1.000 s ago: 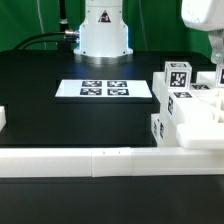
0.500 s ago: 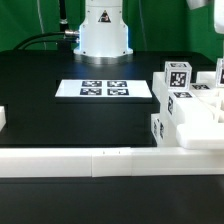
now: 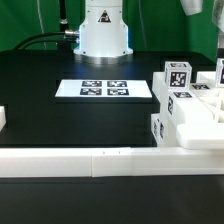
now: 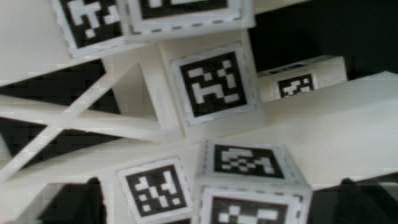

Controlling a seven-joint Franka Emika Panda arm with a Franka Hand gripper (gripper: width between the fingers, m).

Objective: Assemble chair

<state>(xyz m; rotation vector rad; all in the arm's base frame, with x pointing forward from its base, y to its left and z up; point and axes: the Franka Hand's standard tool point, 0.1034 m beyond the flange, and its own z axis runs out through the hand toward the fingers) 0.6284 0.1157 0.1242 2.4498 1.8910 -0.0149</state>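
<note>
At the exterior view's left the black tabletop [image 3: 60, 120] holds little beyond the marker board [image 3: 104, 89] mid-scene; the chair [image 3: 190, 112] pieces cluster at the right edge against the border wall [image 3: 100, 160]; the arm is barely in frame above them; the wrist view fills with tagged parts and X-brace, seemingly directly below; the fingers are spread.

The table [image 3: 60, 70] is black and flat. The marker board [image 3: 104, 89] lies flat near its middle, and a long low white wall [image 3: 100, 161] runs along the near edge, with a small white block [image 3: 3, 117] at the exterior view's left edge. The white chair pieces [image 3: 187, 115] with their black-and-white tags sit bunched together on the exterior view's right, touching the wall.
</note>
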